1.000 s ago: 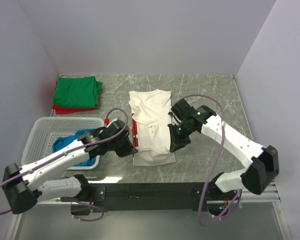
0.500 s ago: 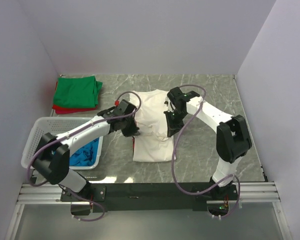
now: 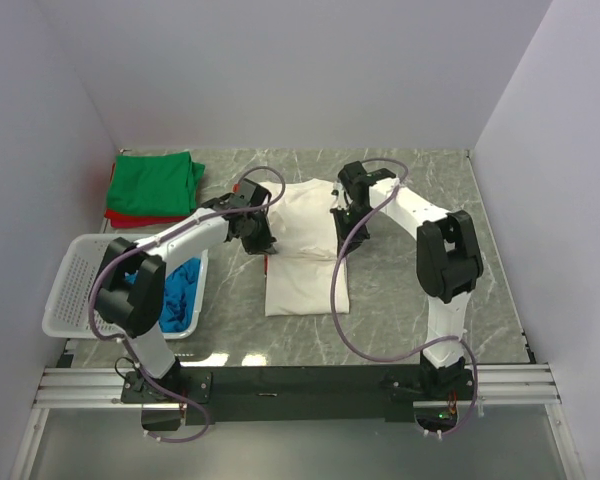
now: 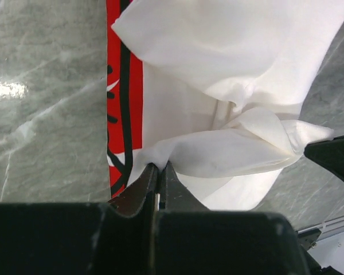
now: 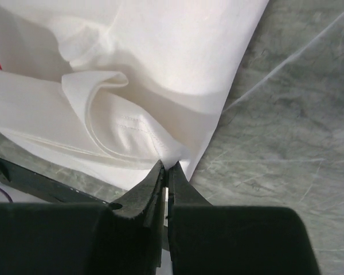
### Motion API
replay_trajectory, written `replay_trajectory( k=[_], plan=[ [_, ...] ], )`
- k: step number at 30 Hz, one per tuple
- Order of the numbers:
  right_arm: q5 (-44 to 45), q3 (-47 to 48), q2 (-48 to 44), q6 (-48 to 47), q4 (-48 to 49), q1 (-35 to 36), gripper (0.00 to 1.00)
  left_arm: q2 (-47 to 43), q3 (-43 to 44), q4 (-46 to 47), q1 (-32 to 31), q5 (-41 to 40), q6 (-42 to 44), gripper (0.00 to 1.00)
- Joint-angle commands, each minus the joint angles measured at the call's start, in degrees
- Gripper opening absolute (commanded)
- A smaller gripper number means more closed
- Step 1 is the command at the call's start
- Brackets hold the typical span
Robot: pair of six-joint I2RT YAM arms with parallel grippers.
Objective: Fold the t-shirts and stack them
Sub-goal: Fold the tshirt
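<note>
My left gripper (image 4: pixel 158 167) is clenched on the left edge of the white shirt (image 3: pixel 300 290), pinching a thin fold just beside the red print (image 4: pixel 136 74). My right gripper (image 5: pixel 165 169) is clamped on the shirt's right edge, at a hemmed corner. The shirt lies mid-table, its far part spread out beyond my two grippers and its near part flat on the table (image 3: pixel 410 290). The green shirt (image 3: pixel 158 183) sits folded on the red shirt (image 3: pixel 140 219) at the far left corner. The blue shirt (image 3: pixel 183 290) lies in the basket (image 3: pixel 75 280), partly hidden by my left arm and probably crumpled.
</note>
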Motion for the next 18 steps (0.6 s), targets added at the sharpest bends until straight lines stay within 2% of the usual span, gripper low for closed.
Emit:
replay_trajectory(
  k=[1, 5, 6, 7, 9, 10, 13, 16, 18],
  plan=[
    [0.47, 3.32, 1.86, -1.66, -0.12, -0.96, 0.00, 2.56, 3.32, -1.30, 0.20, 0.21, 2.99, 0.00],
    [-0.06, 5.24, 3.09, -1.05, 1.03, -1.76, 0.01, 3.45, 4.56, -3.76, 0.47, -3.39, 2.20, 0.00],
    [-0.15, 5.77, 3.01, -0.96, 1.03, -2.02, 0.04, 3.45, 4.99, -4.20, 0.47, -3.74, 1.85, 0.00],
    [0.20, 6.39, 2.92, -0.70, 0.94, -2.02, 0.19, 3.27, 5.34, -5.25, 0.55, -6.10, 1.06, 0.15],
    [1.43, 7.53, 1.17, -0.08, 1.03, -2.28, 0.34, 2.66, 6.22, -6.31, 0.55, -8.66, 0.18, 0.39],
    [2.74, 7.89, 0.38, 0.61, 1.20, -2.37, 0.41, 1.53, 6.49, -7.01, 0.55, -11.37, -0.61, 0.61],
    [5.03, 7.63, -4.01, 1.23, 1.47, -2.37, 0.46, -2.07, 6.58, -7.19, 0.38, -14.72, -1.58, 0.85],
    [2.94, 4.21, -8.85, 1.76, 3.22, -2.20, 0.48, -6.37, 4.83, -4.65, -0.76, -16.14, -1.67, 0.90],
    [-1.45, 1.04, -10.09, 2.03, 4.36, -2.11, 0.48, -8.41, 1.41, 0.70, -1.90, -12.03, -1.41, 0.91]
  ],
)
